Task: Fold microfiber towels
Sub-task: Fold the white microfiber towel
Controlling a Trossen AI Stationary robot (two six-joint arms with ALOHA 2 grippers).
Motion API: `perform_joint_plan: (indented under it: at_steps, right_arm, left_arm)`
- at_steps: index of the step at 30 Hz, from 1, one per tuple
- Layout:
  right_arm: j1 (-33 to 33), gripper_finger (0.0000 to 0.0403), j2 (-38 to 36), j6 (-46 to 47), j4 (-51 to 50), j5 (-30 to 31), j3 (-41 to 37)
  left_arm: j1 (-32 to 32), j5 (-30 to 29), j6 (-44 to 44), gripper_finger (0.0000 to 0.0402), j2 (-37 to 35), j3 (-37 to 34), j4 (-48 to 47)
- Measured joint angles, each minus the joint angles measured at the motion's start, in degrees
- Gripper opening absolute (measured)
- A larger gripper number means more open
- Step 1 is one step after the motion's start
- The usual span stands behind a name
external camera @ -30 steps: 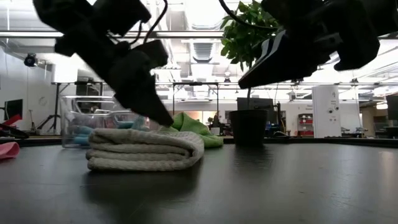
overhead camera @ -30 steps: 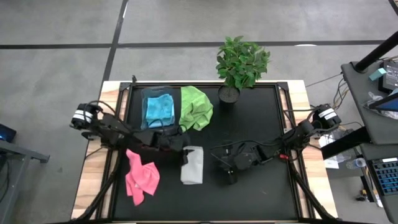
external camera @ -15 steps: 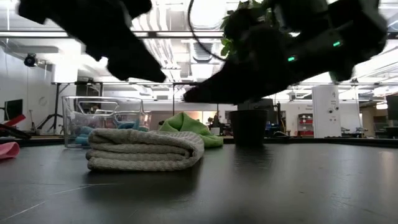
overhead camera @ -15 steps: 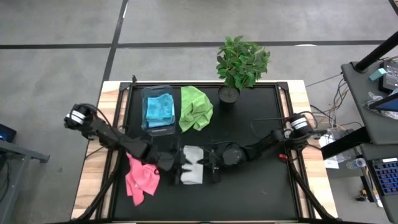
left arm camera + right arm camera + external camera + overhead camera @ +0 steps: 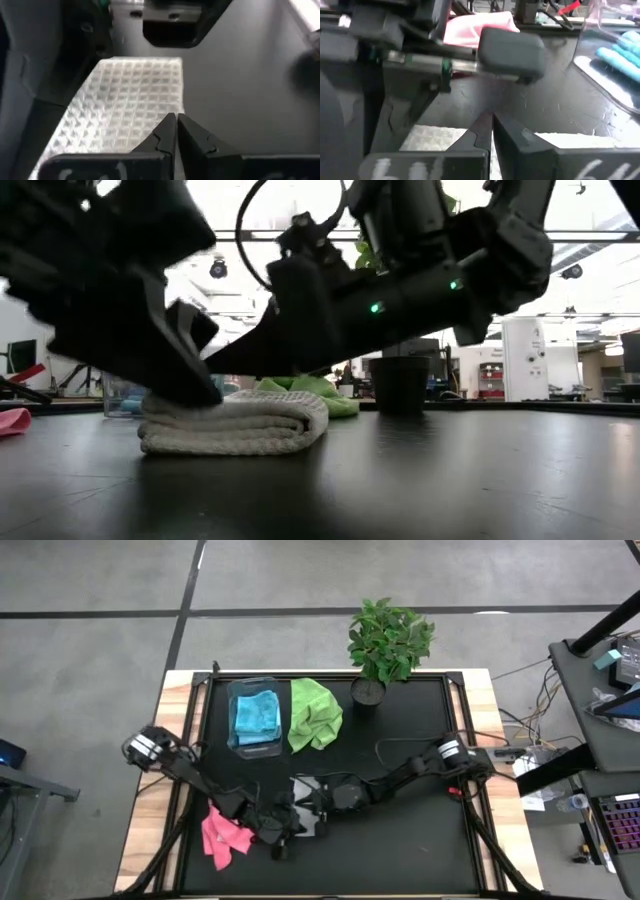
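Having just snapped closed, left pincer (image 5: 175, 131) joining closed right pincer (image 5: 490, 131) on folded white towel (image 5: 235, 423), likely pressing flat.

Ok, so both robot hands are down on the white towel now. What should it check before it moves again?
1. Left gripper shut: ok, its tips meet over the white towel.
2. Right gripper shut: ok, fingers together at the towel's edge.
3. Cloth really pinched by either gripper: no.
4. White towel lying folded and flat on the table: ok in the low view.
5. Pink towel out of the way: not ok, it lies right beside the left arm.
6. Clear bin and green towel apart from the arms: ok.
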Motion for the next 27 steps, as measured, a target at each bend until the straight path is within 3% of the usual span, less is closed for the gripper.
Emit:
perform_joint_plan:
  at_steps: [8,27]
  right_arm:
    - [-1.4,0.0008,4.5,2.4,-0.4,-0.1,2.7]
    - [-7.3,0.0008,4.1,1.6,0.1,-0.3,0.4]
  left_arm:
    - [0.0,2.0,-2.8,0.0001,3.7,-0.4,4.8]
    - [0.0,4.0,-4.6,0.0001,3.7,-1.4,5.2]
